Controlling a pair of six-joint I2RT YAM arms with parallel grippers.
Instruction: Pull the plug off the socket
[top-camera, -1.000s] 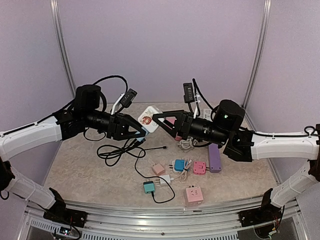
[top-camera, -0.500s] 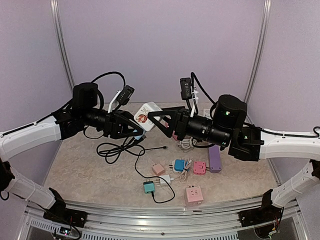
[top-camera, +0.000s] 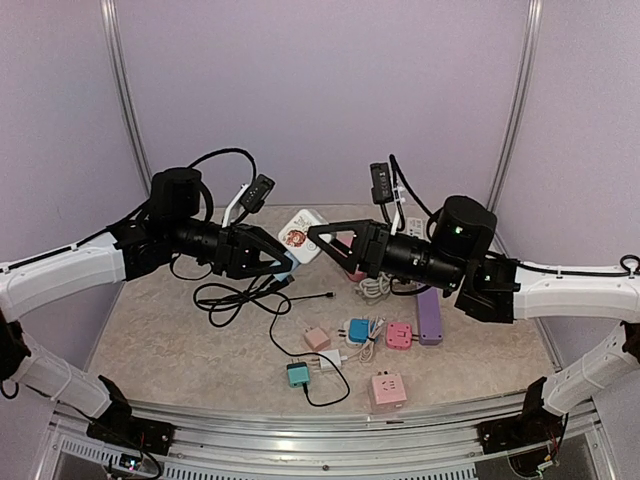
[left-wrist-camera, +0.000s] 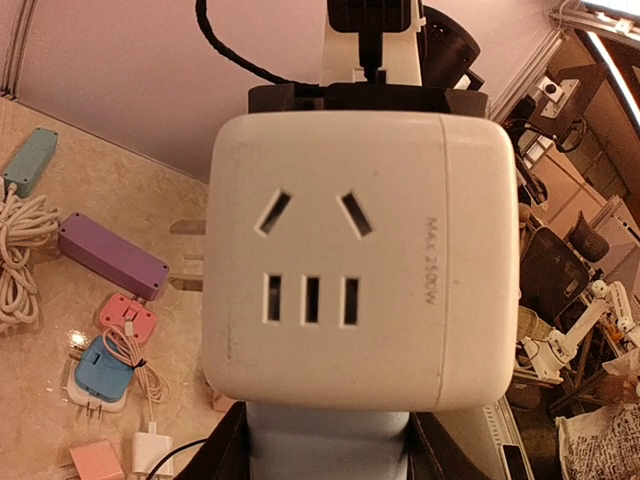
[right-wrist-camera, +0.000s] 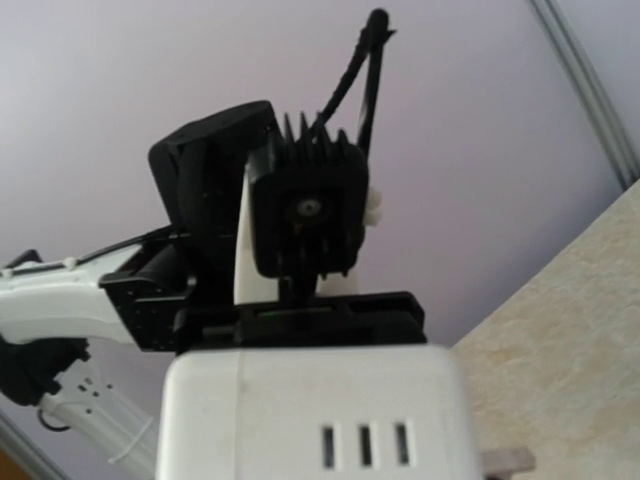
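Separating the two parts is the step in hand: the plug (left-wrist-camera: 325, 440) is not yet out of the socket (top-camera: 300, 236). Both parts hang in mid-air above the far middle of the table (top-camera: 200, 350), between my two arms.

My left claw (top-camera: 272, 262) is clenched on the pale blue plug, with one dark finger on each side of it. My right claw (top-camera: 322, 243) reaches in from the right with its jaws apart around the white socket cube. I cannot tell whether they press on it.

The joined pair has its long axis slanting up from left to right, with the plug at the left end and the socket at the right. The plug points up and right, into the socket. The socket's face with the outlet slots is turned toward my left wrist camera. Its own metal prongs (left-wrist-camera: 190, 255) stick out from a side face.

In my judgement, the next move requires a firm right-hand grip on the socket. A straight pull along the long axis should follow, left claw down to the left and right claw up to the right, without twisting.
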